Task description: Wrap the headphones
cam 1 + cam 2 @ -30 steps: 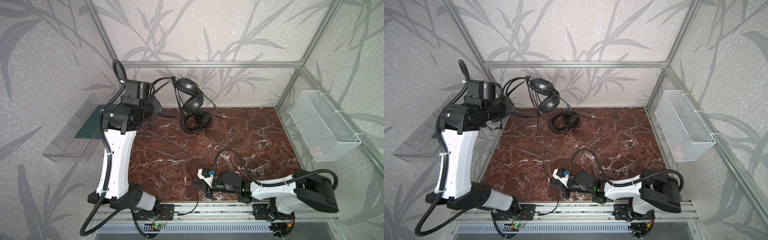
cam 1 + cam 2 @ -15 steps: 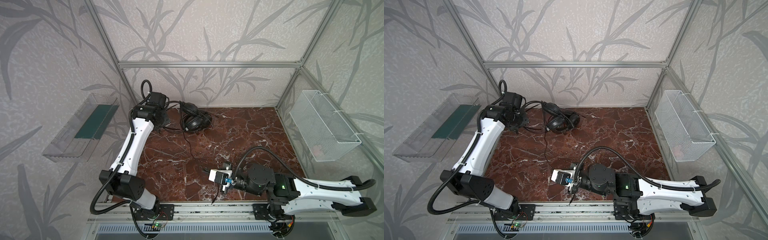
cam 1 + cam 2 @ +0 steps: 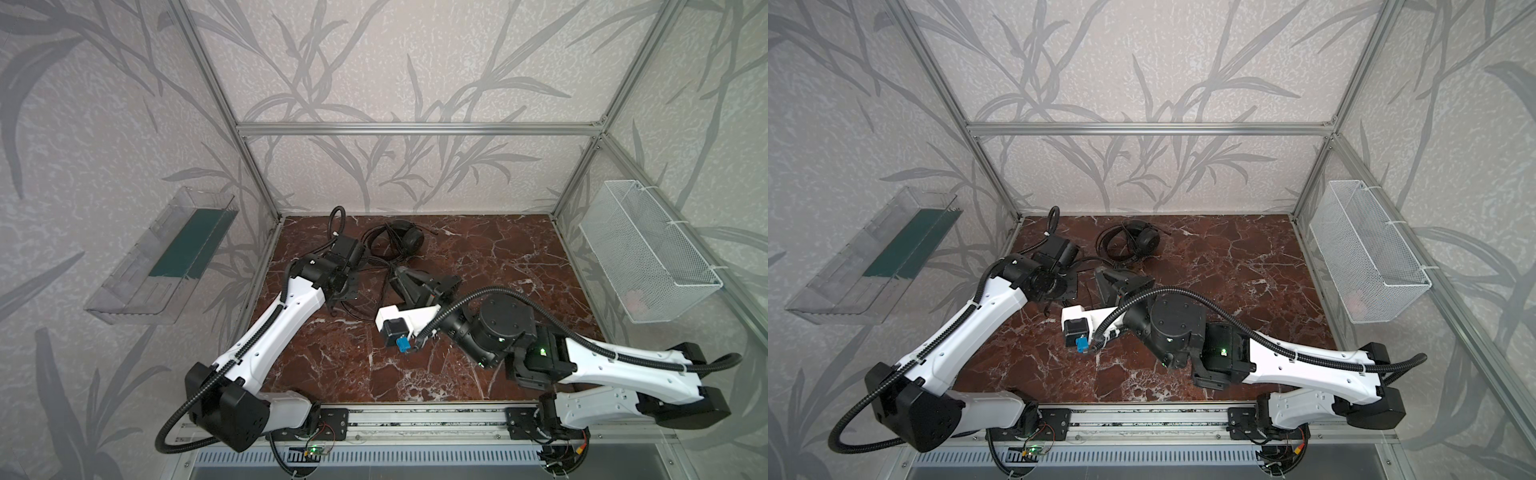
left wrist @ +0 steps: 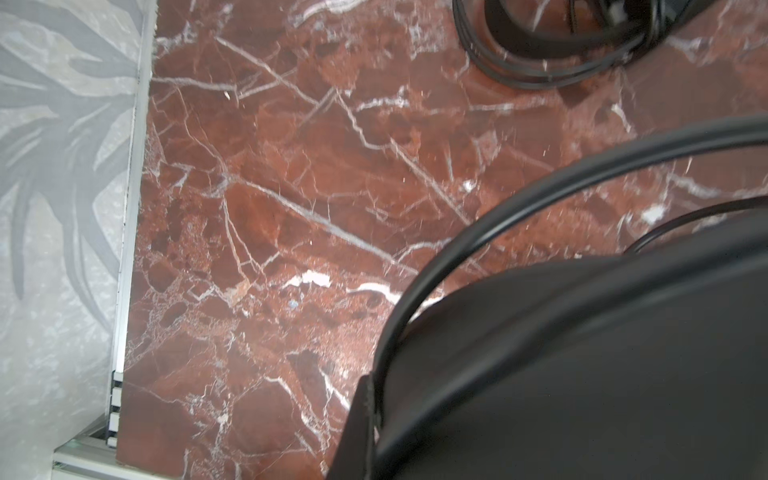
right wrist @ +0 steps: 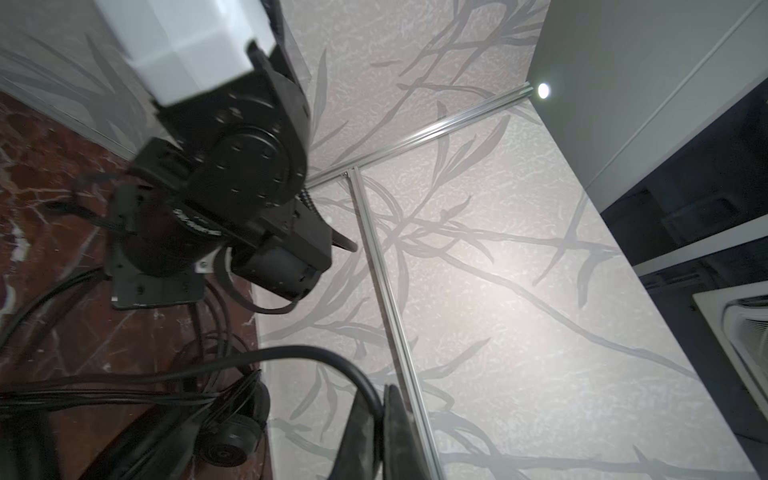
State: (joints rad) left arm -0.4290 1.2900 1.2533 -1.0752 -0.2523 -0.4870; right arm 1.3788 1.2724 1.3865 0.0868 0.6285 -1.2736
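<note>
Headphones (image 3: 409,239) (tangled) block rear-left; right tabletop (image 3: 507,253) lies open.

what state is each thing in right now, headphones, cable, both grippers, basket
headphones, held by the left gripper, not yet wrapped
cable, loose, not coiled
left gripper, shut on the headband of the headphones
right gripper, shut on the cable
wire basket, hanging on the right side frame

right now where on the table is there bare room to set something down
Bare marble table lies back right, between the headphones and the wire basket side, and front centre between the left arm and right arm. Crowded back left: headphones, cables, both arms' ends.
</note>
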